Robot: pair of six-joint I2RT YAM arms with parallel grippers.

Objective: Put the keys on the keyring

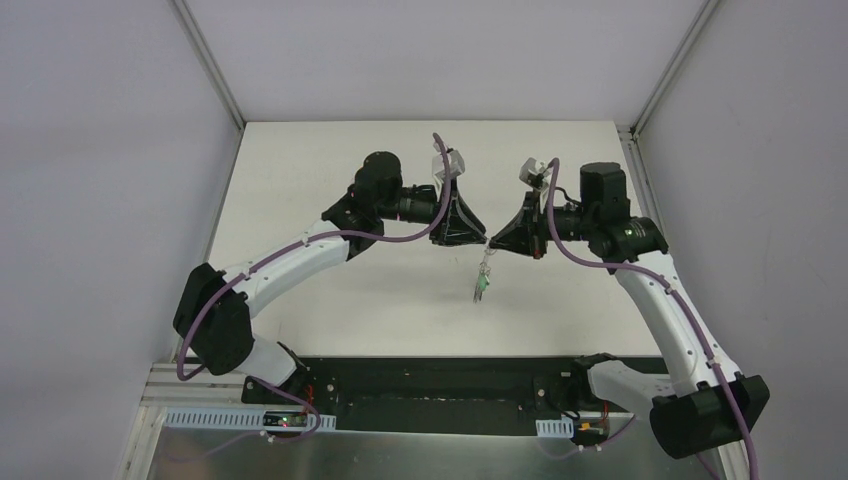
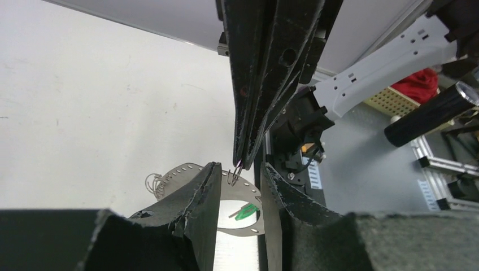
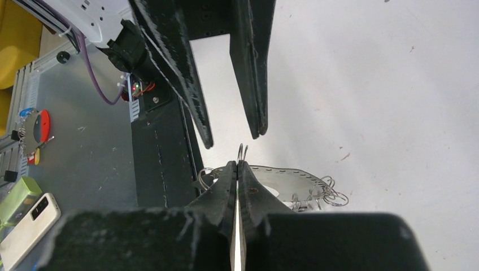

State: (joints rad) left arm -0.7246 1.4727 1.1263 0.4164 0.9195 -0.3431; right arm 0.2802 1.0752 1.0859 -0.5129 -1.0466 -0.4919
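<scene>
Jaws on the right gripper (image 3: 238, 165) are pressed tight together, pinching a thin wire loop (image 3: 242, 149) that sticks up just past their tips; jaws on the left gripper (image 2: 240, 167) stand apart with nothing between their pads. Both arms reach in over the white table (image 1: 560, 310) from either side and meet tip to tip above its middle. From the left wrist, the right gripper's closed point comes down into the gap between the left fingers (image 2: 210, 186), which flank it without clearly touching it. Below the two tips hangs the keyring (image 3: 282, 176), a flat grey hoop with small holes along its rim, held clear of the table. The pinched loop seems to be one of the small rings on that hoop, though the join is hidden behind the fingers. A green key (image 2: 246, 211) shows through the hoop's opening and dangles lowest in the overhead view. A bunch of small wire rings (image 3: 329, 195) hangs at one edge of the hoop.
</scene>
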